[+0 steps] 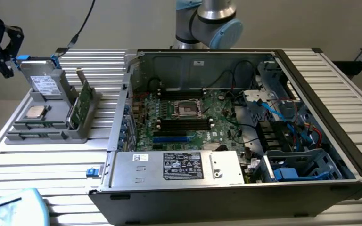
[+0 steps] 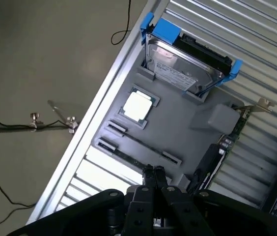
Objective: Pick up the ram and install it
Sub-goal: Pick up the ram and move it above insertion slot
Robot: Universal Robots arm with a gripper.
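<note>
The ram (image 2: 122, 156) is a thin dark strip standing on edge in a slot of the grey holder tray (image 2: 197, 110), beside the square silver processor chip (image 2: 137, 106). My gripper (image 2: 153, 173) is shut with nothing between its fingers, and its tips line up with one end of the ram from above. In the exterior view the gripper (image 1: 7, 70) hangs high at the left, just off the tray's (image 1: 49, 134) far corner. The open computer case (image 1: 231, 127) holds the motherboard, whose black memory slots (image 1: 184, 123) lie near the processor socket.
On the tray stand a hard drive in a blue bracket (image 2: 183, 63) and a wider green circuit card (image 2: 231, 138). Inside the case are a power supply (image 1: 177, 167), cables and a drive cage (image 1: 294, 165). Past the table's edge (image 2: 79, 147) lies the floor with cables.
</note>
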